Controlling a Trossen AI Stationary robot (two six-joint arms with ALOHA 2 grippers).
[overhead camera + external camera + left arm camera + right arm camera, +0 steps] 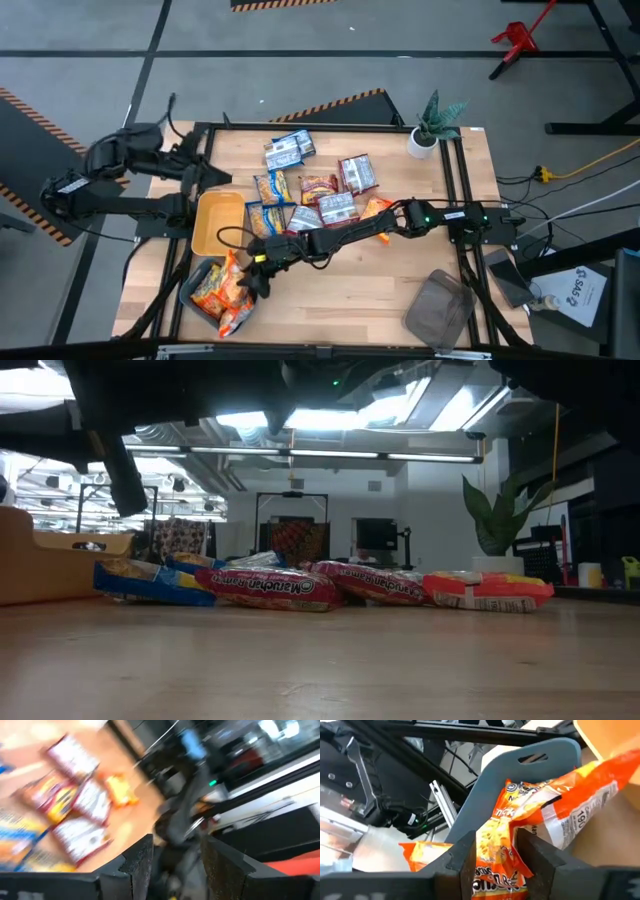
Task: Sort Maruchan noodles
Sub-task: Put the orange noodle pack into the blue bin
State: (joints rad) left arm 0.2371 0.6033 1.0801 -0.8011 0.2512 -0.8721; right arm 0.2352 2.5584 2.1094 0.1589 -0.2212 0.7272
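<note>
Wooden tabletop (370, 290) carries the work, with a potted plant (432, 125) at its far corner and a grey tray (440, 308) near the front right, which looks empty.

At the front left corner stands a teal tray (190, 290) that holds several orange packets (222, 290), piled and partly hanging over its edge. The right pincer (262, 280) is stretched across to this pile. In the right wrist view its fingers (465, 855) stand on both sides of an orange packet (492, 847); they seem to be loosening from it, but I cannot tell if they grip it or have let it go.

Beside the teal tray is a yellow tray (218, 222), and I see nothing in it. The left pincer (205, 175) is moving fast near the left edge, its fingers (137, 862) spread, holding nothing.

In the middle of the tabletop lies the unsorted group: blue packets (275, 200), red-brown packets (335, 195) and one more orange packet (375, 208).

So I judge the task as about one third done: the orange kind is almost collected, while the blue and red-brown kinds are not yet begun.
</note>
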